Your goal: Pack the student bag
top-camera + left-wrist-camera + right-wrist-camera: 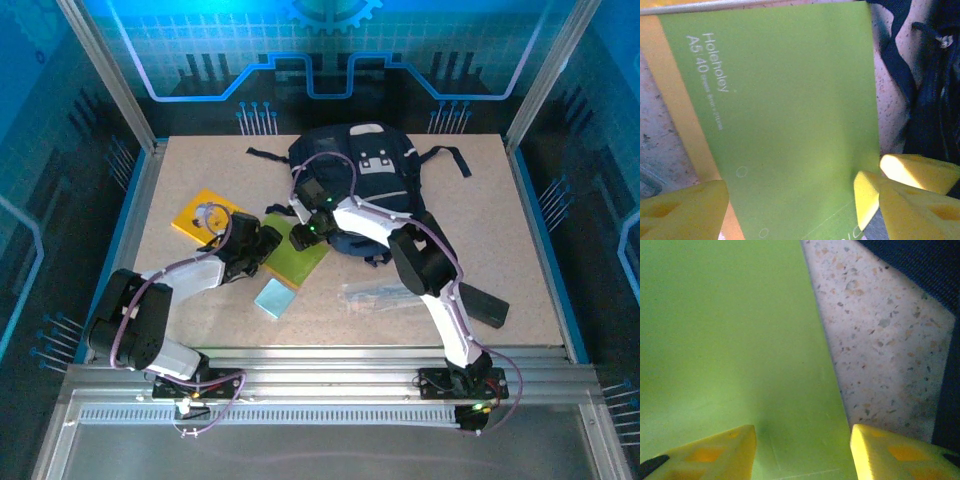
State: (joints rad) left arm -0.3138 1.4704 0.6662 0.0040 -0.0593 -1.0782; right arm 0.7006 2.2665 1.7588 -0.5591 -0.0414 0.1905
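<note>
Now | left end effector (790, 185) released | right end effector (802, 432) released | both over green notebook (790, 90)

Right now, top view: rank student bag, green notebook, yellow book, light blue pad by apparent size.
1. student bag
2-3. green notebook and yellow book: look alike and both are partly hidden, so no call
4. light blue pad
</note>
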